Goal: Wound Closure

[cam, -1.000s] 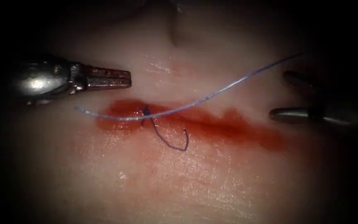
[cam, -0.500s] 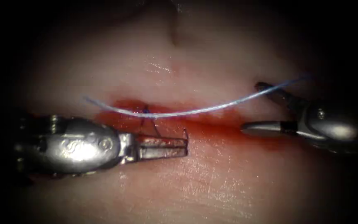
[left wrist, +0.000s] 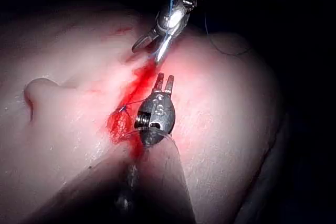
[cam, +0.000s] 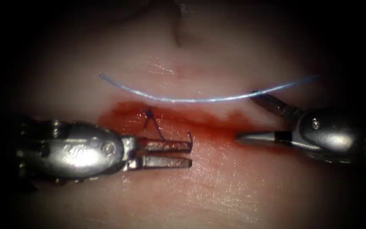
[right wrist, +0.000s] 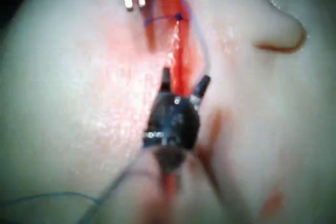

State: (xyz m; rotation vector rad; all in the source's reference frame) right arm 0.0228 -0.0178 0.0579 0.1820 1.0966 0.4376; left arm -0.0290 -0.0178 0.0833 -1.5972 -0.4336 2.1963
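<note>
Now: left tool [cam: 166,153] jaws spread around short thread tail [cam: 178,143] | right tool [cam: 255,114] jaws spread, long thread [cam: 183,100] across upper jaw | knot [cam: 149,113] at cut [cam: 200,123]

The thread [cam: 200,98] runs off toward the dark right margin of the endoscope view, so its far end cannot be traced, and whether it touches the upper jaw of the right tool [cam: 250,114] or merely crosses it cannot be determined. The short purple thread tail [cam: 157,129] passes behind the upper jaw of the left tool [cam: 190,153], hiding part of its loop. The knot [cam: 149,113] is too small to resolve.
</note>
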